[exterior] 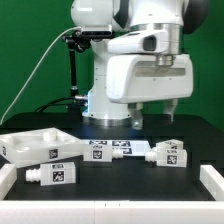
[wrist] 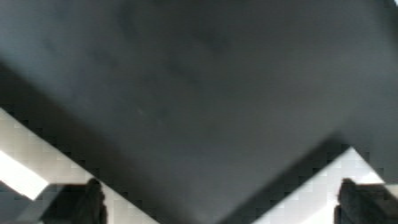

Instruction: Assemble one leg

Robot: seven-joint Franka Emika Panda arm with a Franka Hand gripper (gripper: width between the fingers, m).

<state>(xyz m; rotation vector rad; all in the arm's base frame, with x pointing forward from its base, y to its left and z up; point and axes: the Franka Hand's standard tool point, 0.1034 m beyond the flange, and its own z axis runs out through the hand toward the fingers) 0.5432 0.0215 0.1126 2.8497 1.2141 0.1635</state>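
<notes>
One leg (exterior: 50, 175), a chunky white peg with tag stickers, lies on the black table at the front of the exterior view's left. A second leg (exterior: 165, 153) lies at the exterior view's right. My gripper (exterior: 153, 116) hangs above the table behind the second leg, touching nothing. In the wrist view my gripper (wrist: 219, 208) is open and empty. Its dark fingertips (wrist: 75, 205) stand wide apart over bare dark table. No leg shows in the wrist view.
A large flat white tray-like part (exterior: 40, 145) lies at the exterior view's left. The marker board (exterior: 120, 148) lies mid-table. White pieces (exterior: 212, 180) sit at the front corners. White surfaces (wrist: 18, 165) show at the wrist view's edges.
</notes>
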